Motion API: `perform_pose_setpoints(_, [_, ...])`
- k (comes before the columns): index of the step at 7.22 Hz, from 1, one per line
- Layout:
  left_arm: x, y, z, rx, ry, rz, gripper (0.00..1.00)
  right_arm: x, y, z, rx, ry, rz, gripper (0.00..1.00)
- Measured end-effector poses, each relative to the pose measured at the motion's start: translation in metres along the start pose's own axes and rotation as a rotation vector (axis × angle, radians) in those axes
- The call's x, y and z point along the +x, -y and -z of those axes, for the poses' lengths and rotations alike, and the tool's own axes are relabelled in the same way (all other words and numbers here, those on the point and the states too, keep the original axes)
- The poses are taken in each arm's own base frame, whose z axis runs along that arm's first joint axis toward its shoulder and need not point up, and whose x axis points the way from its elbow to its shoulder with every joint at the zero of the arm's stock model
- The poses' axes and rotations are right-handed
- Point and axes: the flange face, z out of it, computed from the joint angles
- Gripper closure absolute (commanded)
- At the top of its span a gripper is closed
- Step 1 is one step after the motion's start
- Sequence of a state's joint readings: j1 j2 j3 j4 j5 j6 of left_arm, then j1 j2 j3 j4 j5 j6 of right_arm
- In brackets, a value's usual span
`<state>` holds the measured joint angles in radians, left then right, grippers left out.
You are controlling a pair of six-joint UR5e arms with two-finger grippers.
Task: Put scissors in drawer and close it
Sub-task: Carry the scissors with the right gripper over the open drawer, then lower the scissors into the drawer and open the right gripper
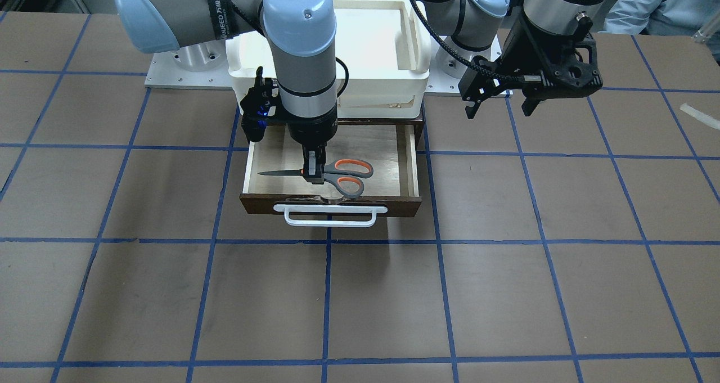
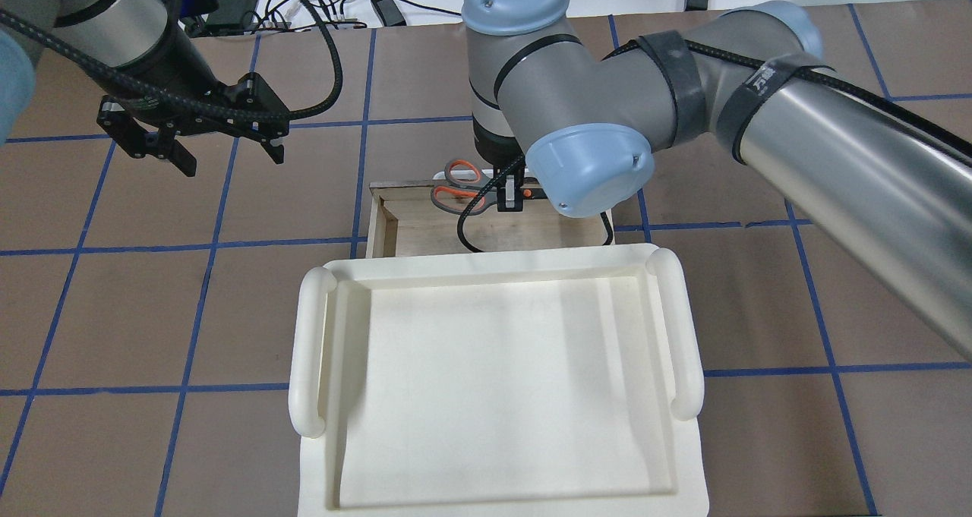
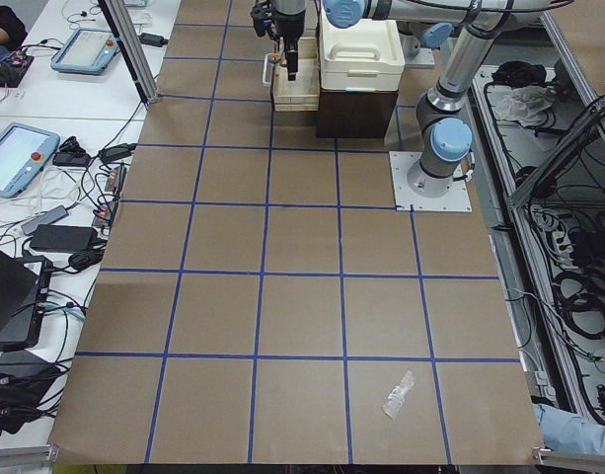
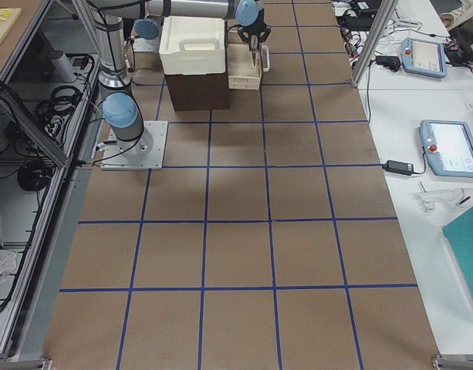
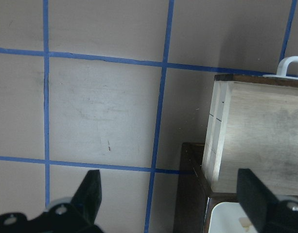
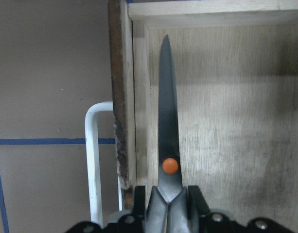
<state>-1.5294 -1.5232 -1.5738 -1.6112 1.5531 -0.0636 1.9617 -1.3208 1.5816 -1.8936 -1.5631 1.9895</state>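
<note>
The drawer [image 1: 388, 158] stands pulled open below the white tray, with a pale plywood floor, a dark front and a white bar handle [image 1: 330, 214]. My right gripper [image 1: 313, 172] is shut on the scissors [image 1: 343, 176] near their pivot and holds them above the drawer, close to its front wall, blades level. In the right wrist view the blade [image 6: 167, 121] points away over the drawer floor [image 6: 226, 121]. The overhead view shows the orange-grey handles [image 2: 459, 187]. My left gripper [image 1: 500, 99] is open and empty, above the table beside the drawer [image 5: 265, 136].
A cream-white plastic tray [image 2: 493, 441] sits on top of the dark cabinet that the drawer slides out of. A small pale scrap [image 1: 700, 116] lies on the table far off on my left. An operator's sleeve [image 1: 664, 3] shows at the table's edge.
</note>
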Motion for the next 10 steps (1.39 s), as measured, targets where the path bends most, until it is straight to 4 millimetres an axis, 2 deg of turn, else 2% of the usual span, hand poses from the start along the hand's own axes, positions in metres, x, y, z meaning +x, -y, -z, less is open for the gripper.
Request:
perform_pose_setpoints(6, [-0.001,0.003,-0.005,-0.01,0.008,-0.003,0.0,0.004,-0.003,-0.016,0.006,-0.043,-0.015,0.9])
perform_pose_setpoints(10, [0.001,0.002,-0.013,-0.021,0.001,-0.007,0.0,0.02,-0.01,-0.032,0.02,-0.085,-0.001,0.89])
